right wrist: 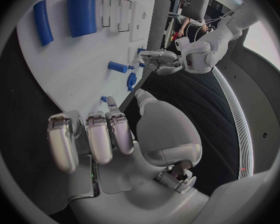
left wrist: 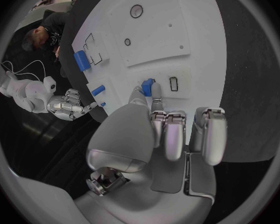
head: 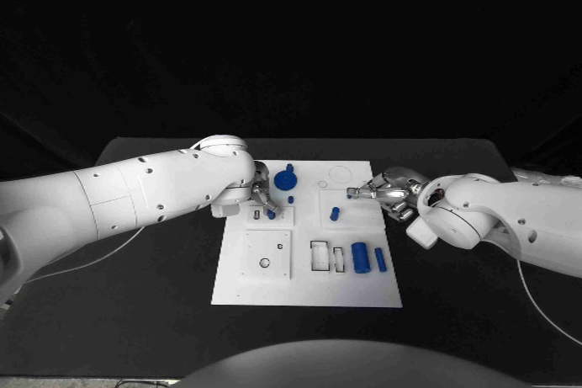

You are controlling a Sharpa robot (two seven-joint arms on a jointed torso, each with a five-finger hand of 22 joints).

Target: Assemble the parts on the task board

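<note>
The white task board [head: 304, 279] lies mid-table. My left hand [head: 258, 196] is over the board's far left part and pinches a small blue part [left wrist: 147, 86] between thumb and finger, beside a small rectangular slot [left wrist: 174, 83]. My right hand [head: 388, 192] is at the board's far right edge, most of its fingers curled in. One of its fingertips [right wrist: 110, 103] touches a tiny blue piece [right wrist: 104, 99] on the board; I cannot tell if that piece is held. A round blue part [head: 285, 180] and a blue peg [head: 335, 212] stand on the board between the hands.
A blue cylinder [head: 360, 256] and a slim blue bar [head: 379, 259] lie on the board's near right, beside rectangular recesses [head: 318, 256]. A square plate with a round hole [head: 267, 255] takes up the near left. Black table surrounds the board.
</note>
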